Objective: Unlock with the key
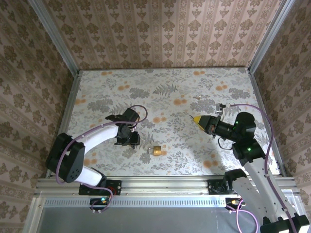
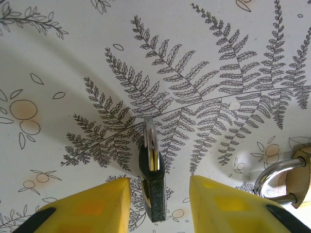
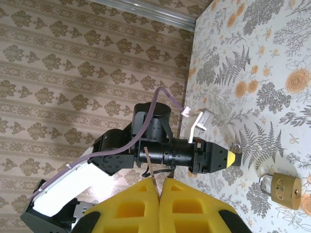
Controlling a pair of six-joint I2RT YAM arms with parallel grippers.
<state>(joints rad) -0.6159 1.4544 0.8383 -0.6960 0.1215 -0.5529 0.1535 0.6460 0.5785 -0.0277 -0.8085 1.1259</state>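
Padlock (image 2: 153,194), one, dark-grey and silver, sits edge-on between the left gripper's (image 2: 159,182) parted jaws, clear of both fingers. One brass padlock (image 2: 297,179) lies just outside the right-hand finger. Farther off, the right gripper (image 3: 160,184) is clamped on one thin metal sliver (image 3: 150,167).

The right claw (image 3: 160,183) has its yellow fingers pressed together, with a thin grey metal strip (image 3: 150,167) sticking out of the seam. Beyond it to the left, the white-and-black left arm (image 3: 87,179) aims the yellow-tipped left claw (image 3: 234,158) down at the floral surface (image 3: 272,73). A brass padlock (image 3: 284,184) lies near that tip, not touching it. A patterned wall (image 3: 73,58) stands behind.
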